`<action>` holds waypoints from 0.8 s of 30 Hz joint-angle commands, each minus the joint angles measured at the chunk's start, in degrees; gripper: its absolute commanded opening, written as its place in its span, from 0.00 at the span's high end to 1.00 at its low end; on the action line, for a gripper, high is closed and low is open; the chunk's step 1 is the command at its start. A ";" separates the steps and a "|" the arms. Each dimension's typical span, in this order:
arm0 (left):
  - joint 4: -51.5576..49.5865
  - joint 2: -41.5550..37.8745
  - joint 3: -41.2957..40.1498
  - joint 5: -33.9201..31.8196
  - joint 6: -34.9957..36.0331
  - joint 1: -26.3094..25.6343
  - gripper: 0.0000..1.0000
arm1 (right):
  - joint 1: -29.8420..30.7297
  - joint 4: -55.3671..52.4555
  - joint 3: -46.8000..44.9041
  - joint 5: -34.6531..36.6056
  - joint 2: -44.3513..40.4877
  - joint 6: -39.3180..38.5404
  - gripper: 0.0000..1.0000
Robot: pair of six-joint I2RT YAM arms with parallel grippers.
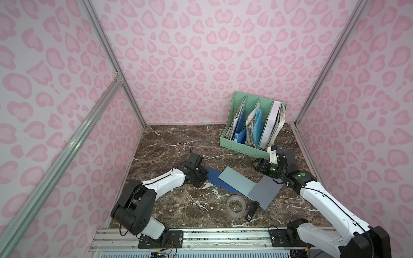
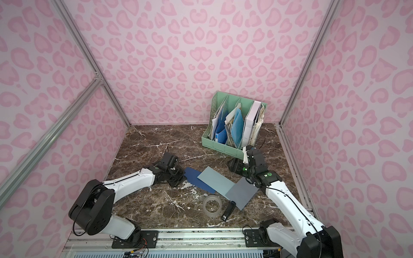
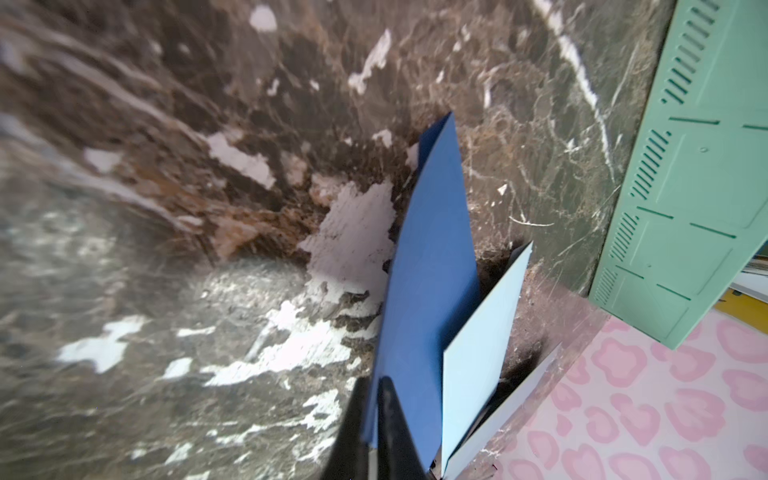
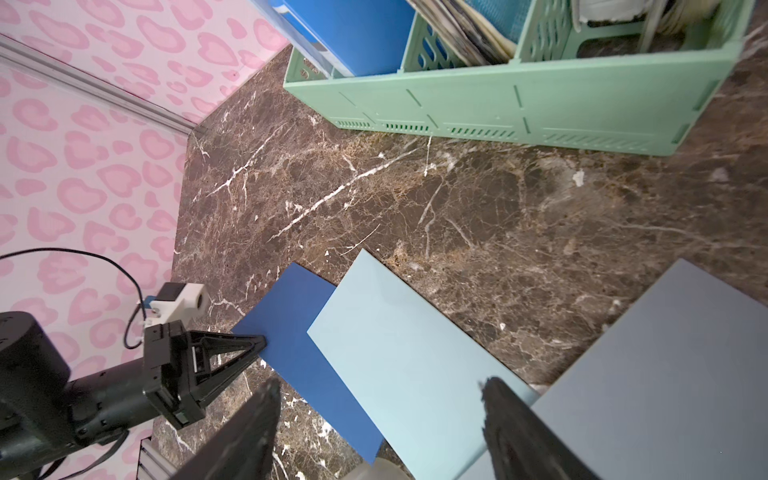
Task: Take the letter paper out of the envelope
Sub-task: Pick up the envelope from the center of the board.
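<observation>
Left jaws clench the dark-blue envelope's (image 1: 213,175) edge, mid-tabletop (image 1: 169,138). The pale letter (image 1: 237,181) lies across it. Right jaws gape nearby. At the far-right corner, a green rack (image 1: 243,148) holds folders and papers.

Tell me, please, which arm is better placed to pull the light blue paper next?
Right. The right end effector hovers open over the light blue paper, while the left end effector is shut on the dark blue envelope, likely anchoring it.

The brown marble bench (image 1: 169,143) carried a green file rack (image 1: 241,147), dark blue envelope (image 1: 213,175), tape roll (image 1: 234,214) and stapler (image 1: 251,211).
</observation>
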 commanded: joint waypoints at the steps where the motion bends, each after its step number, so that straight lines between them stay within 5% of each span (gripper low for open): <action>1: -11.60 -2.05 3.49 -6.60 3.63 0.14 1.00 | 1.60 1.28 1.64 0.74 1.19 -2.80 0.23; 12: -43.66 -2.33 26.14 -15.65 10.42 2.86 1.00 | 20.39 3.39 13.03 13.14 13.29 -20.40 0.22; 19: -52.39 -0.11 37.92 -15.30 14.22 4.24 1.00 | 32.49 18.69 11.63 14.16 17.08 -36.36 0.17; 24: -56.24 1.90 43.57 -13.55 16.02 5.10 1.00 | 35.82 25.82 13.07 15.29 22.55 -38.08 0.16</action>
